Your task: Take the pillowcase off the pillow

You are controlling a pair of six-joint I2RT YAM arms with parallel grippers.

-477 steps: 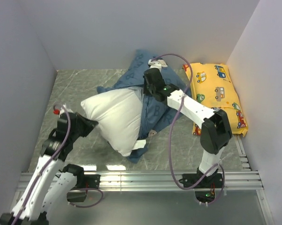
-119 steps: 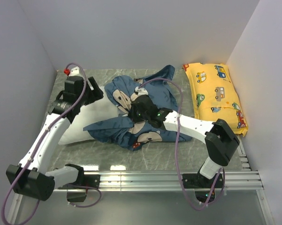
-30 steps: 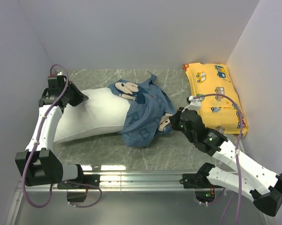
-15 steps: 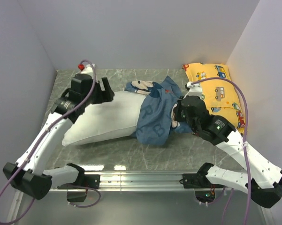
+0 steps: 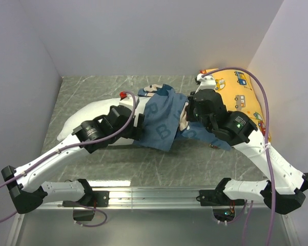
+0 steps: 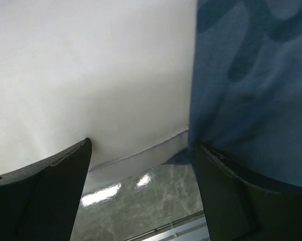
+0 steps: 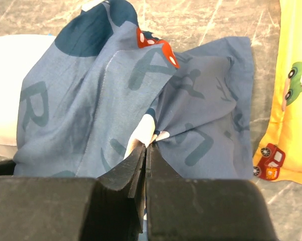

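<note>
The white pillow point(image 5: 84, 115) lies across the left of the table, and its right end is still inside the dusty-blue pillowcase point(image 5: 161, 120). My left gripper point(image 5: 137, 127) hovers open at the pillowcase's mouth. In the left wrist view the pillow point(image 6: 90, 75) and the pillowcase point(image 6: 251, 75) fill the frame above my left gripper point(image 6: 140, 168), with nothing between its fingers point(image 6: 45, 196). My right gripper point(image 5: 187, 120) is shut on a bunched fold of the pillowcase point(image 7: 90, 100); its jaws point(image 7: 146, 148) meet tightly on the cloth.
A yellow car-print pillow point(image 5: 238, 100) lies along the right wall, close beside my right arm; it also shows as the yellow pillow point(image 7: 296, 75) at the right wrist view's edge. Grey walls close in three sides. The aluminium rail point(image 5: 159, 195) runs along the near edge.
My left gripper let go of the pillow's left end, opened, and swung right to the pillowcase's mouth. My right gripper drew the pillowcase rightward, baring more pillow.
</note>
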